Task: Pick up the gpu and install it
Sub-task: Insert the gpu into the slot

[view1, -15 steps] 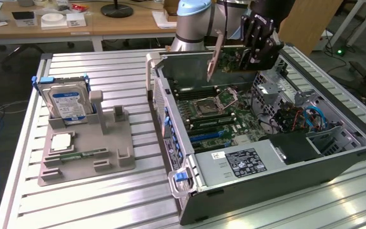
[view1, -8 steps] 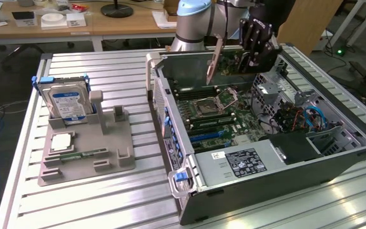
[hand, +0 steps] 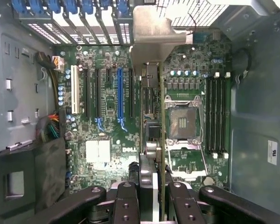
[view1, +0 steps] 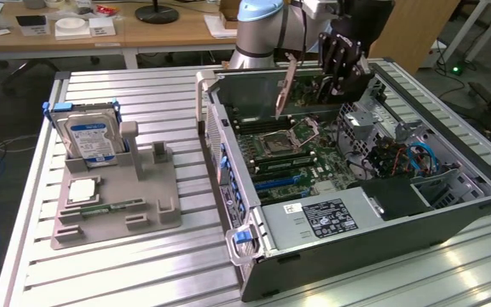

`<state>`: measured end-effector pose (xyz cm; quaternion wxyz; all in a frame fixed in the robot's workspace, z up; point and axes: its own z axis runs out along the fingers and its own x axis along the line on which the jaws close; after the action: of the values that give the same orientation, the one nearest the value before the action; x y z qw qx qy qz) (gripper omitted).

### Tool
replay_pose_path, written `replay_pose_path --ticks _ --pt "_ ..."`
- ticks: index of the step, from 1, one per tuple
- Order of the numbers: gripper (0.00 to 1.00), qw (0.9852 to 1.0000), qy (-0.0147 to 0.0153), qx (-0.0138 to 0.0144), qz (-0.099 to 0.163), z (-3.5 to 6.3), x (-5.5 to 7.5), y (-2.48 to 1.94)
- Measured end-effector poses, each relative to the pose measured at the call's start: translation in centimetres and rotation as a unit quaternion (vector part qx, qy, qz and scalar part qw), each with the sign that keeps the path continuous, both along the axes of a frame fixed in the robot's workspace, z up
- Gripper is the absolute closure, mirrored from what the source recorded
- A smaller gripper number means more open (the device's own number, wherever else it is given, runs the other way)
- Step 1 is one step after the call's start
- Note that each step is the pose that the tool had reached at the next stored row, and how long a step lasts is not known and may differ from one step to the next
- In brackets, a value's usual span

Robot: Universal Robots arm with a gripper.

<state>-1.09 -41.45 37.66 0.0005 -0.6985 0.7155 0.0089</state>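
In the exterior view, the black two-fingered gripper (view1: 341, 80) hangs in the upper middle of the frame. Its jaws are drawn in narrow and clamped on the gpu (view1: 309, 89), a thin flat green circuit card with a long silvery metal bracket at the end toward the exterior view's left. The card is on edge, clear of the boards, above the far end of the open dark-grey computer case (view1: 382, 224), which lies on its side on the ribbed aluminium table (view1: 143, 268). Inside the case, the green motherboard (view1: 284, 160) lies below the card, with a square metal processor socket (view1: 280, 137) near its middle. At the left of the frame a grey plastic holder (view1: 156, 217) carries a boxy silver hard drive with a blue label (view1: 92, 137) standing upright and a narrow green memory stick (view1: 109, 208) lying flat. In the wrist view, the gripper (hand: 151, 184) pinches the gpu (hand: 149, 88), seen edge-on. The card runs over the motherboard (hand: 102, 135) between a long blue expansion slot (hand: 121, 93) and the processor socket (hand: 183, 123).
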Motion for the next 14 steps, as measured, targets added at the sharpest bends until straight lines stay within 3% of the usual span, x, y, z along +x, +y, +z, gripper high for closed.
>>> replay_pose_path --ticks 6,8,11,14 --pt "0.72 1.0000 -0.0001 -0.0008 0.000 -1.08 0.0 0.06" --pt "0.72 1.0000 -0.0019 -0.0008 0.000 -1.30 0.0 0.06" --pt "0.72 1.0000 -0.0071 -0.0008 -0.002 -1.45 0.0 0.06" --pt "0.72 1.0000 -0.0071 -0.0008 -0.004 -1.59 0.0 0.06"
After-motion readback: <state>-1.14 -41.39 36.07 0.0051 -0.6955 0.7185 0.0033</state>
